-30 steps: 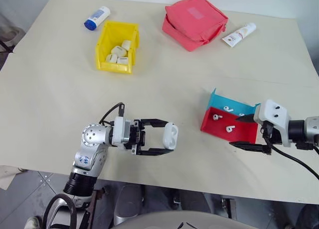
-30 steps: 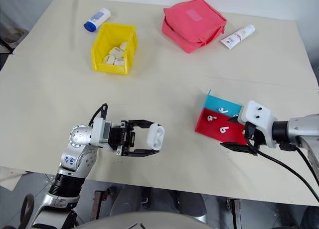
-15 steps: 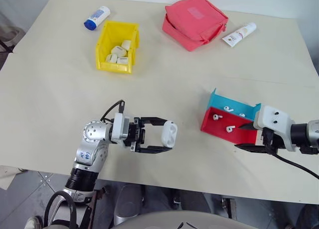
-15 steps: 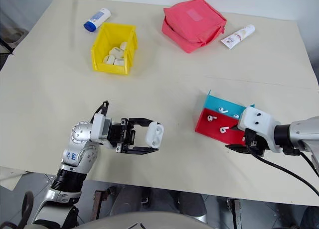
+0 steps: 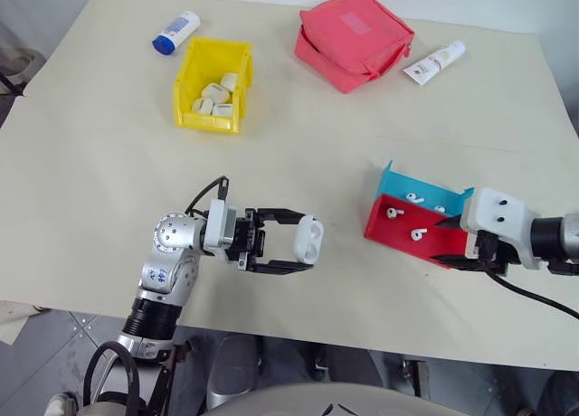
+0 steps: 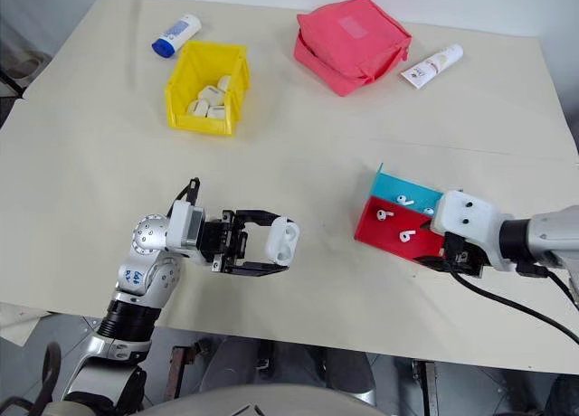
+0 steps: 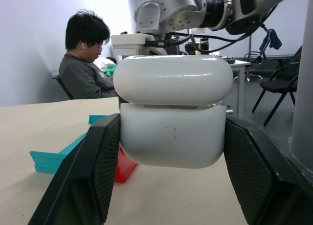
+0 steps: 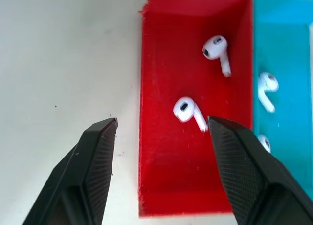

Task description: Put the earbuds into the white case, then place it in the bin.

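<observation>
My left gripper (image 5: 302, 242) is shut on the white case (image 5: 308, 241), held level above the table's near part; its lid stands open. Two earbuds (image 8: 188, 111) (image 8: 215, 48) lie in the red tray (image 8: 161, 176), and more earbuds (image 8: 266, 90) lie in the blue tray (image 8: 288, 49) joined to it. My right gripper (image 8: 162, 121) is open above the red tray's near end, with one earbud lying below the gap between its fingers (image 8: 98, 156). The yellow bin (image 5: 186, 81) stands far back on the left and holds several white cases.
A pink pouch (image 5: 353, 41) lies at the back middle, with a white tube (image 5: 434, 63) to its right. A blue-capped white tube (image 5: 175, 32) lies behind the bin. A seated person (image 7: 85, 68) shows beyond the table in the left wrist view.
My right gripper's fingers have come closer together and its wrist has rolled over the red tray. The left gripper and the case have kept still.
</observation>
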{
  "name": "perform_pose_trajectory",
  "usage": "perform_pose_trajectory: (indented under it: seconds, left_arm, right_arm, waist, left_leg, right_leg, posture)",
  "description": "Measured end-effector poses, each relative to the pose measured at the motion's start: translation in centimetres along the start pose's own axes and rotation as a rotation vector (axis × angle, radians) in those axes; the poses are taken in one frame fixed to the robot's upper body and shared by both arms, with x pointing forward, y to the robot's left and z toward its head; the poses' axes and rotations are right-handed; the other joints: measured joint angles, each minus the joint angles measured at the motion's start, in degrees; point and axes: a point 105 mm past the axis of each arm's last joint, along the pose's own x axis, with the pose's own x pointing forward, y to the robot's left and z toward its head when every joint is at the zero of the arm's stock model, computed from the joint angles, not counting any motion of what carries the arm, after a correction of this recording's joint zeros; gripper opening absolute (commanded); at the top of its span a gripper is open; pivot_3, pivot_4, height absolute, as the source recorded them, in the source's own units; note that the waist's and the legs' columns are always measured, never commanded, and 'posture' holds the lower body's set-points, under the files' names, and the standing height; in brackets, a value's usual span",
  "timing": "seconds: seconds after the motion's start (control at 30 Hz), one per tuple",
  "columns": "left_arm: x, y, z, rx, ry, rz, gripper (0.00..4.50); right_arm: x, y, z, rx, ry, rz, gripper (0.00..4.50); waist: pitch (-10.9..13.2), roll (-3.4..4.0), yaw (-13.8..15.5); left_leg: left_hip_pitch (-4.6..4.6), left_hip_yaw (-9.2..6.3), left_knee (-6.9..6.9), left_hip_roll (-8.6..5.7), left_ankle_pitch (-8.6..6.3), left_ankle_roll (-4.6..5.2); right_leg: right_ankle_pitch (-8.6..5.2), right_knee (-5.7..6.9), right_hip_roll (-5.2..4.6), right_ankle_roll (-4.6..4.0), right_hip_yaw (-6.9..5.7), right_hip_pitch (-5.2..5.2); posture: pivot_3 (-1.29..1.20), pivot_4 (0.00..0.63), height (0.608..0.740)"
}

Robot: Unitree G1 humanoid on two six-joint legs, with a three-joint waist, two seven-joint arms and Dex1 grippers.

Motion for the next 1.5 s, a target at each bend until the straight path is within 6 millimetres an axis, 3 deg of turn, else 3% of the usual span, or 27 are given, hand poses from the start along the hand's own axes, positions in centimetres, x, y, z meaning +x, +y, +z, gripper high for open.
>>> perform_pose_trajectory:
  seconds: [0.27, 0.53, 0.63, 0.7, 1.5]
  left_arm:
    - [0.0, 0.2, -0.3, -0.008, -0.003, 0.008, 2.79]
    - [0.0, 0.1, -0.6, -0.020, -0.001, 0.041, 2.79]
    - [0.0, 0.1, -0.6, -0.014, 0.004, 0.051, 2.79]
    - [0.1, -0.1, -0.5, -0.008, 0.004, 0.054, 2.79]
    - [0.3, -0.4, -0.3, -0.001, 0.002, 0.080, 2.79]
  right_arm:
    - [1.2, -2.3, 2.1, -0.264, 0.064, 0.052, 3.05]
    - [2.4, -2.9, 1.8, -0.395, 0.142, 0.156, 3.05]
    - [2.3, -3.2, 1.4, -0.426, 0.170, 0.171, 3.05]
    - [2.2, -3.4, 1.2, -0.432, 0.182, 0.176, 2.50]
    - [3.7, -3.1, 1.2, -0.566, 0.204, 0.262, 2.50]
  waist:
    - [0.05, 0.08, -0.16]
    - [0.07, 0.11, -0.10]
    - [0.07, 0.11, -0.12]
    - [0.07, 0.11, -0.13]
    - [0.09, 0.14, -0.20]
  left_leg:
    - [-0.01, 0.00, 0.02, 0.00, 0.00, 0.00]
    - [-0.04, 0.00, 0.03, -0.02, -0.01, 0.02]
    - [-0.04, -0.01, 0.03, -0.01, -0.01, 0.02]
    - [-0.04, -0.01, 0.03, -0.01, -0.01, 0.02]
    - [-0.03, -0.01, 0.05, 0.00, -0.01, 0.02]
  right_leg:
    - [0.00, -0.02, -0.02, 0.00, 0.00, -0.03]
    - [0.00, -0.02, -0.07, 0.00, -0.03, -0.04]
    - [0.00, -0.01, -0.07, 0.00, -0.04, -0.05]
    - [0.00, -0.01, -0.07, 0.00, -0.05, -0.04]
    - [0.00, 0.00, -0.08, -0.01, -0.09, -0.04]
  posture:
    - [0.00, 0.150, 0.740]
    - [0.00, 0.150, 0.740]
    - [0.00, 0.150, 0.740]
    - [0.00, 0.150, 0.740]
    - [0.00, 0.150, 0.740]
